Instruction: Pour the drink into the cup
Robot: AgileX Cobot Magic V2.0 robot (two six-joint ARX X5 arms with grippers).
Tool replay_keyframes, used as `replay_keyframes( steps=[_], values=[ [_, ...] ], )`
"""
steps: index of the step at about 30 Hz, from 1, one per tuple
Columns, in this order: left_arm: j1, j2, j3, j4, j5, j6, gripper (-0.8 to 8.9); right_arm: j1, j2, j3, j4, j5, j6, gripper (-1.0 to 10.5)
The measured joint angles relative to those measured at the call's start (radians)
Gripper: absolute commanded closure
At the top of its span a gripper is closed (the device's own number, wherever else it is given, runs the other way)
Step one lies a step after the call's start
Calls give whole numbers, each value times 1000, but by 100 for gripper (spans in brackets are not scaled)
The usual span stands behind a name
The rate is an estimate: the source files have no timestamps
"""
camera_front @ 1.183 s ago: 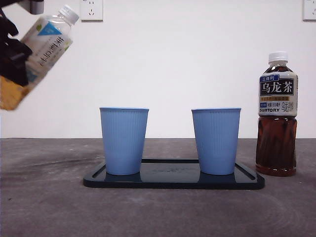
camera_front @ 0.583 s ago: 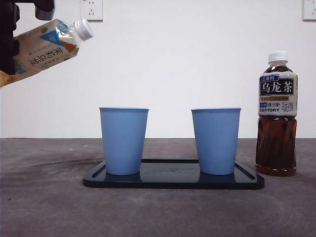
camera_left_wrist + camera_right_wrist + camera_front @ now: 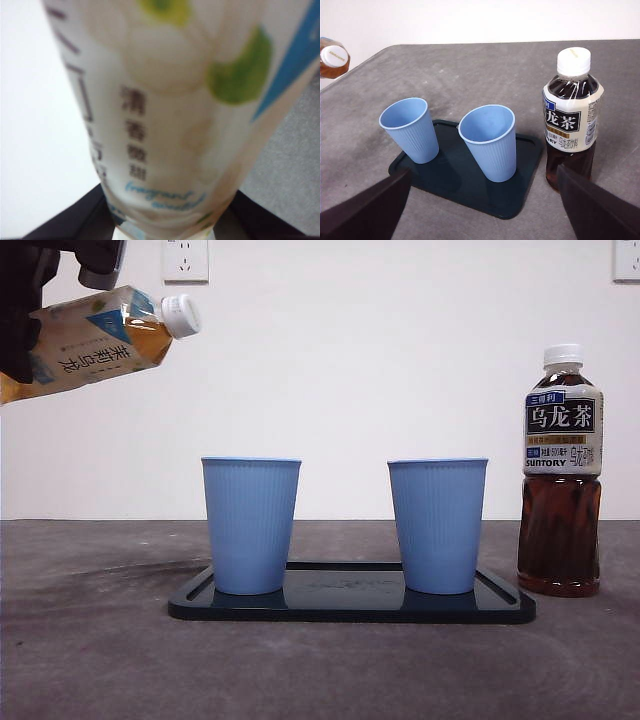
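Note:
My left gripper is high at the front view's top left, shut on a pale-labelled drink bottle. The bottle lies nearly level, its white cap on and pointing toward the cups, up and to the left of the left blue cup. A second blue cup stands upright beside it on the dark tray. In the left wrist view the blurred bottle fills the picture between the jaws of that gripper. My right gripper hangs open, back from both cups.
A dark oolong tea bottle with a white cap stands upright on the table just right of the tray; the right wrist view shows this bottle too. Grey tabletop surrounds the tray. A white wall with sockets is behind.
The held bottle has tipped from steeply raised to nearly level, and its cap has swung right and down toward the left cup. Cups, tray and oolong bottle have not moved.

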Motion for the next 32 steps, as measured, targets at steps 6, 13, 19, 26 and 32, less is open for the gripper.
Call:
replay_keyframes(
  steps=[6,13,19,26,32],
  values=[
    [-23,20,0,0,-25,48,634,0,0,0,-2,-14,-10,484],
    [-54,77,0,1,-64,69,634,0,0,0,-10,-19,-26,484],
    [-77,121,0,14,-75,72,634,0,0,0,-13,-19,-32,484],
    [-92,154,0,42,-93,80,634,0,0,0,-17,-19,-35,484],
    [-92,168,1,45,-98,80,634,0,0,0,-17,-19,-35,484]
  ],
)
